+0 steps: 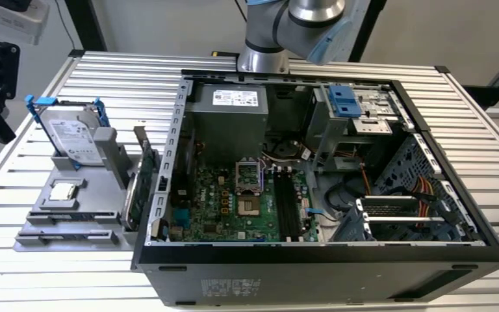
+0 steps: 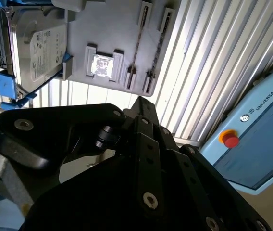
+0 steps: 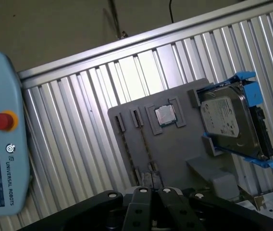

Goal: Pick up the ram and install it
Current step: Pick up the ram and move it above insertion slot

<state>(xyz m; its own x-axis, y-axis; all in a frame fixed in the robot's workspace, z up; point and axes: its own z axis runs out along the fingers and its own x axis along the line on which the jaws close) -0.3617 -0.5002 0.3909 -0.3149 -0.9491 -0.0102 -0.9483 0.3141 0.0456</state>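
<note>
While the open PC case (image 1: 319,263) shows its black motherboard slots (image 1: 286,209) looking unfilled, I'd call install not done and pickup not done either. The gray fixture (image 3: 175,149) on the slatted table (image 3: 69,144) carries the hard drive (image 3: 228,120). The ram (image 3: 145,147) reads as a thin edge-on strip in a narrow fixture slot, near the CPU chip (image 3: 164,115). The gripper (image 3: 153,195) hangs over that fixture, apart from it; the claw is closed. There are white stickers on the drive and power supply (image 1: 232,97) and lettering on the pendant (image 3: 2,144), all left unread.
</note>
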